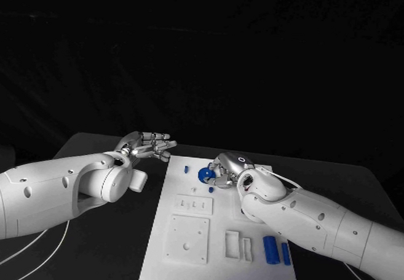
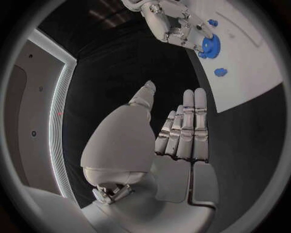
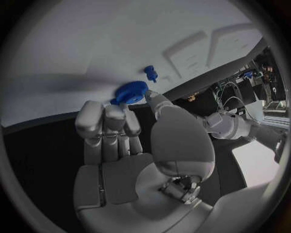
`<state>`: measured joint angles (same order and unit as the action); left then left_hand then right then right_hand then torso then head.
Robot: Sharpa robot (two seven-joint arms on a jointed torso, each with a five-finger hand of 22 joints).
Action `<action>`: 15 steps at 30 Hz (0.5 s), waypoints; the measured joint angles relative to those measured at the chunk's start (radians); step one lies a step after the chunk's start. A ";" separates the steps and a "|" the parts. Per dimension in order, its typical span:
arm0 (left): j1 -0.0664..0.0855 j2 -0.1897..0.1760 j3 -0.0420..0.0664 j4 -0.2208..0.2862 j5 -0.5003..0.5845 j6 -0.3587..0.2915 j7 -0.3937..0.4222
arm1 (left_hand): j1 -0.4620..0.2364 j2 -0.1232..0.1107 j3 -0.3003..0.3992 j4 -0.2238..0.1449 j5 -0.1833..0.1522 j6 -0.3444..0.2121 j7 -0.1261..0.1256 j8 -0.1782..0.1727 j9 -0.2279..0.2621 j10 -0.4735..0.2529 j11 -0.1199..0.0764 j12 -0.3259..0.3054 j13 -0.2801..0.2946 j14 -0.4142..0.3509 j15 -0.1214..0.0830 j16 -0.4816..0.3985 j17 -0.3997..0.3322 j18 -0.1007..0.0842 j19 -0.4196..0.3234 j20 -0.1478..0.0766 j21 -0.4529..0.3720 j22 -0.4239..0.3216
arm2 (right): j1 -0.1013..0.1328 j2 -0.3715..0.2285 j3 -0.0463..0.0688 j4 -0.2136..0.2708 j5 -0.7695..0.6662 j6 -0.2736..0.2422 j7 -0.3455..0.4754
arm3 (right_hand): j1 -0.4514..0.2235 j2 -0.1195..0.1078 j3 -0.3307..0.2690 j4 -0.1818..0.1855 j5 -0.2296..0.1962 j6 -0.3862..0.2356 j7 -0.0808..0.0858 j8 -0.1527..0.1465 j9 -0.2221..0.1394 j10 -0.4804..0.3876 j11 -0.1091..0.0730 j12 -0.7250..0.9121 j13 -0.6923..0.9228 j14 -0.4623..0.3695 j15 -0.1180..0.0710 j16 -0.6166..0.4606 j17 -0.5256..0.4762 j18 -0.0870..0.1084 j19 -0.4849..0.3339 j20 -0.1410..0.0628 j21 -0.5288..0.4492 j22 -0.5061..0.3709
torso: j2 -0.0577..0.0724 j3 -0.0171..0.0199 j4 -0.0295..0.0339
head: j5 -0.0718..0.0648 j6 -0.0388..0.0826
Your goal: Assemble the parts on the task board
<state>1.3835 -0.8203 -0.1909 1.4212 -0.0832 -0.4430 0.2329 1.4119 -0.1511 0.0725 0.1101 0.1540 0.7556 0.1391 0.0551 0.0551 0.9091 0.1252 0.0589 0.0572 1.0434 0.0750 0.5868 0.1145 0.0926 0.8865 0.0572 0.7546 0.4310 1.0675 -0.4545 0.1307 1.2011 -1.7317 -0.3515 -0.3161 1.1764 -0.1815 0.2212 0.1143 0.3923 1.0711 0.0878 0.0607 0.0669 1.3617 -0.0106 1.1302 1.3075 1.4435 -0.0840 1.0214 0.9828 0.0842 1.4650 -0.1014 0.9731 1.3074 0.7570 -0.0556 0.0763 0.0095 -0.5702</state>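
While the left hand [image 1: 149, 144] hovers open beside the task board [image 1: 218, 251] over the desk [image 1: 118, 235], the right hand [image 1: 226, 168] pinches a blue gear [image 1: 205, 173] at the board's far end, small blue peg [image 1: 185, 169] just beside

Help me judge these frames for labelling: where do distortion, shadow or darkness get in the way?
Head view: background black, task board bright and legible. Left wrist view: fisheye bends the board's edge; left hand evenly lit. Right wrist view: right hand casts a soft shadow across the board near the blue gear.
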 measured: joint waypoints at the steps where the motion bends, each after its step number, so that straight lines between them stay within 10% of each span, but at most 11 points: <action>1: 0.000 0.000 0.000 0.000 0.000 0.000 0.000 | 0.000 0.000 0.000 0.000 0.000 0.000 0.000 0.000 0.000 0.000 0.000 0.000 0.000 0.000 0.000 0.000 0.000 0.000 0.000 0.000 0.000 0.000 | -0.001 -0.005 0.000 0.004 0.002 -0.004 0.001 | -0.002 -0.002 0.000 0.000 0.000 0.000 0.000 0.000 0.002 0.000 0.000 0.000 0.000 0.000 0.000 0.000 0.000 0.000 0.000 0.000 0.003 0.000 | 0.000 0.0000 -0.0001 | 0.000 0.000; 6: 0.000 -0.001 0.000 -0.006 0.000 0.001 -0.002 | 0.000 0.000 0.000 0.000 0.000 -0.002 0.002 0.000 0.000 -0.004 -0.004 0.000 0.000 0.000 0.000 0.000 0.000 0.000 0.000 0.000 0.000 0.000 | -0.005 -0.031 0.007 0.029 0.025 -0.044 0.015 | -0.004 -0.004 0.003 -0.004 0.026 -0.005 0.007 0.003 -0.001 0.000 0.000 0.000 0.000 0.000 0.000 0.000 -0.001 0.000 0.000 0.000 0.009 0.000 | -0.001 0.0005 -0.0022 | -0.002 0.005; 15: 0.000 -0.001 -0.001 -0.018 0.000 0.005 -0.003 | 0.000 0.000 0.000 0.000 0.000 -0.009 -0.002 0.000 -0.001 -0.011 -0.004 0.000 0.000 0.000 0.000 0.000 0.000 0.000 0.000 0.000 0.000 -0.001 | -0.004 -0.100 0.053 0.088 0.108 -0.147 0.060 | 0.007 0.005 -0.089 -0.033 0.091 -0.055 0.021 0.003 -0.002 0.004 0.003 0.000 0.000 0.004 0.004 0.000 -0.010 0.000 0.000 0.000 0.009 0.000 | -0.003 0.0017 -0.0054 | -0.006 0.014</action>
<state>1.3835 -0.8215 -0.1918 1.4029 -0.0834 -0.4383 0.2295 1.4119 -0.1511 0.0725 0.1101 0.1539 0.7466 0.1375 0.0550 0.0543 0.8983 0.1214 0.0589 0.0572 1.0434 0.0750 0.5869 0.1145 0.0927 0.8864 0.0572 0.7546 0.4304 1.0634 -0.5541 0.1833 1.2888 -1.6232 -0.4980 -0.2558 1.1830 -0.1763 0.1324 0.0815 0.4838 1.0163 0.1086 0.0636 0.0647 1.3652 -0.0071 1.1301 1.3075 1.4471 -0.0805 1.0214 0.9729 0.0841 1.4650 -0.1015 0.9817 1.3074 0.7536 -0.0539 0.0709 0.0033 -0.5557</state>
